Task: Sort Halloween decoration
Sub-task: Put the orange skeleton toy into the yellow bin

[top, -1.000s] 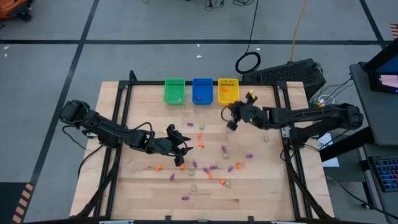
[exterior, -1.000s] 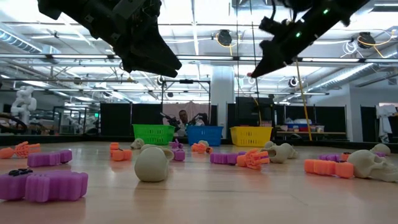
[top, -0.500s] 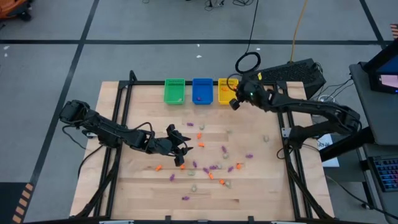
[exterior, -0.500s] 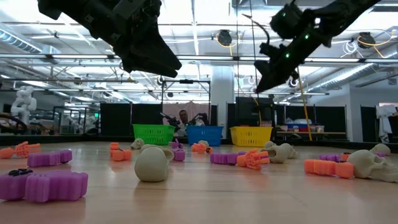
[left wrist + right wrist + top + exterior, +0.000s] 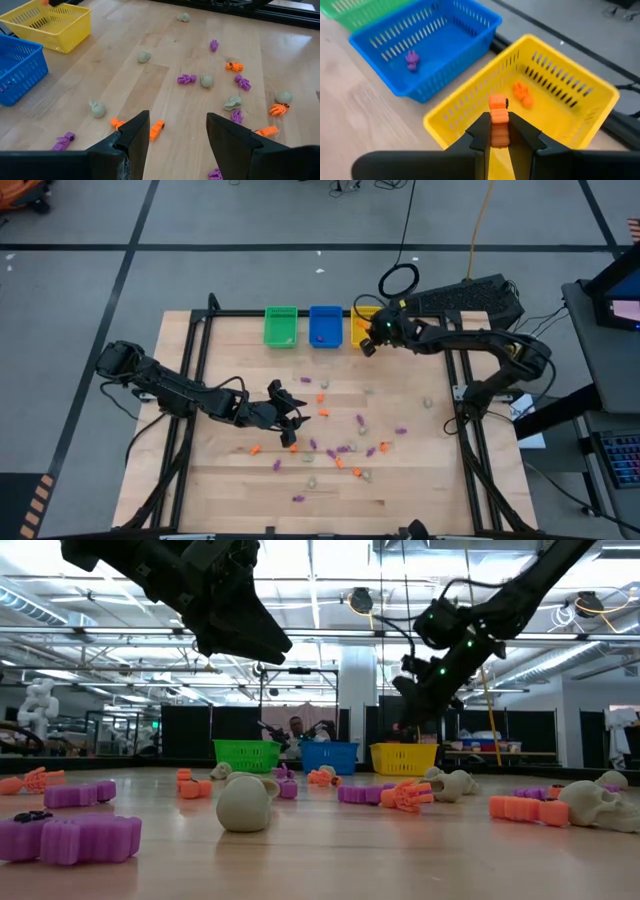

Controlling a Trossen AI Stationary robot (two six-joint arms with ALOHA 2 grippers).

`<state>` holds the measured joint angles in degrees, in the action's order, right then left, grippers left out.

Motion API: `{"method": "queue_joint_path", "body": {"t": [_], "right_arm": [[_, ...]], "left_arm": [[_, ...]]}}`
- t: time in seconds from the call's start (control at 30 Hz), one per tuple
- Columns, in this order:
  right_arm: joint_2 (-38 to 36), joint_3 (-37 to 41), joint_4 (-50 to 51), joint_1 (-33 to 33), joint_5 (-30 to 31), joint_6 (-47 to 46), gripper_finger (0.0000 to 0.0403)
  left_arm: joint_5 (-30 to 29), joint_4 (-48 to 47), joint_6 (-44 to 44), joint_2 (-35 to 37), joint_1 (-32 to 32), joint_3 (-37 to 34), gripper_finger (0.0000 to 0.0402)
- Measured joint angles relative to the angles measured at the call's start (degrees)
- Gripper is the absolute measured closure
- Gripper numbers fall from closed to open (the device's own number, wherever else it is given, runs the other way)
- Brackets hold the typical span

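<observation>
Small orange, purple and pale Halloween trinkets (image 5: 340,450) lie scattered on the wooden table (image 5: 430,480); the left wrist view shows them too (image 5: 200,80). My right gripper (image 5: 497,126) hangs over the near wall of the yellow bin (image 5: 555,102), shut on an orange trinket (image 5: 498,114). In the high view it is at the far edge (image 5: 365,348). My left gripper (image 5: 177,125) is open above the table's left middle (image 5: 298,416), with nothing between its fingers. My right gripper pinches the orange trinket's lower part (image 5: 498,131) between its two fingers. The fingers slant down toward the table's far edge. The trinket's other end sticks out past the fingertips, lifted clear above the yellow bin's near wall.
Green (image 5: 281,327), blue (image 5: 325,326) and yellow (image 5: 358,320) bins stand in a row at the far edge. An orange piece lies in the yellow bin, a purple one (image 5: 412,59) in the blue bin. A black frame (image 5: 200,350) borders the table.
My right gripper has gone from above the table just in front of the yellow bin toward the far edge and down to the yellow bin, rolling somewhat, with the orange trinket still between its fingers.
</observation>
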<state>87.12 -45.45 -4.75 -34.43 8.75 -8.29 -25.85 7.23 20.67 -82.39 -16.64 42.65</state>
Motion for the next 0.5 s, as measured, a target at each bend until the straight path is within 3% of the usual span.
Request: {"method": "queue_joint_path", "body": {"t": [0.5], "right_arm": [[1.8,0.0,1.2,-0.1,0.0,-0.9,0.0352]], "left_arm": [[0.0,-0.1,0.0,0.0,-0.3,0.0,0.0208]]}}
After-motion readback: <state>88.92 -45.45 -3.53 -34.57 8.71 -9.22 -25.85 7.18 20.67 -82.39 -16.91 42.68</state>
